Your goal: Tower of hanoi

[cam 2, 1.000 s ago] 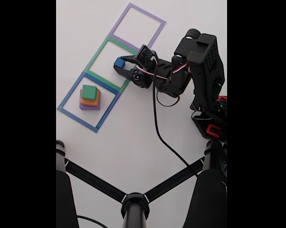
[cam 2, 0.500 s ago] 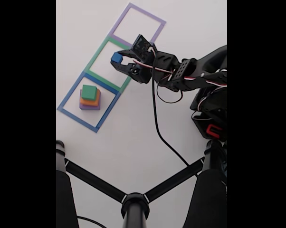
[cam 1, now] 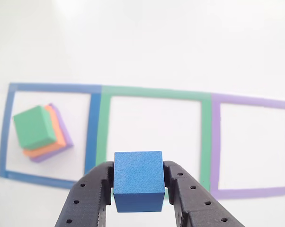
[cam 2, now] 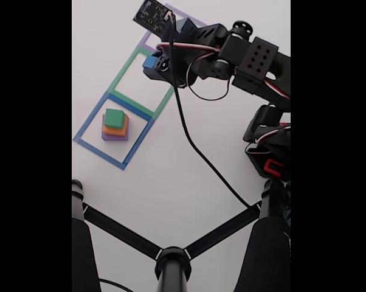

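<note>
In the other view, at nine o'clock, the green block (cam 1: 34, 127) tops the orange block (cam 1: 54, 142) and purple block (cam 1: 63, 138) inside the blue tape square (cam 1: 92, 137); at six o'clock the tool (cam 1: 138, 189) is clamped on the blue cube (cam 1: 138, 179), raised off the white bench (cam 1: 147, 42); no writing legible

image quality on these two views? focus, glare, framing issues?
Other view: blue cube and gripper sharp, green block slightly soft, table blown out white toward the top. Fixed view: black bars both sides, even light, blue cube small and partly hidden by the arm.
</note>
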You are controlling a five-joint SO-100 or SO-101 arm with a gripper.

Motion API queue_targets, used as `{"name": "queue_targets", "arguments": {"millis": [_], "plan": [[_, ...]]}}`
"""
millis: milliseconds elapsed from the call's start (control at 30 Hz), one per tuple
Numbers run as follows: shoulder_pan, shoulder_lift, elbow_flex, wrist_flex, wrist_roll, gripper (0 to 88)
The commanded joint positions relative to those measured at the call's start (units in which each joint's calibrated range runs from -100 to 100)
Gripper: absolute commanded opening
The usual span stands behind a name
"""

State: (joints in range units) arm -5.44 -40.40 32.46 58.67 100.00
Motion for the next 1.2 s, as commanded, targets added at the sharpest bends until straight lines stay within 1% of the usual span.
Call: {"name": "queue_targets", "arguments": {"millis": [0,133,300,433,600,700,767,900,1067,1167], "plan": [[-2.45,-1.91,-22.15,21.02,0.0,1.5],[-4.51,-1.75,-33.51,31.54,0.0,1.5],[-6.72,-2.07,-41.5,39.39,0.0,1.7],[-8.55,-2.87,-42.05,40.85,0.0,1.6],[-10.38,-3.35,-38.87,38.74,0.0,1.4],[-10.68,-4.31,-31.69,33.89,0.0,1.1],[-10.45,-5.92,-24.33,28.06,0.0,1.1],[-10.15,-9.2,-9.61,14.62,0.0,1.4],[-11.29,-10.32,4.2,-1.32,0.0,1.1],[-12.59,-10.24,12.65,-13.87,0.0,1.1]]}}
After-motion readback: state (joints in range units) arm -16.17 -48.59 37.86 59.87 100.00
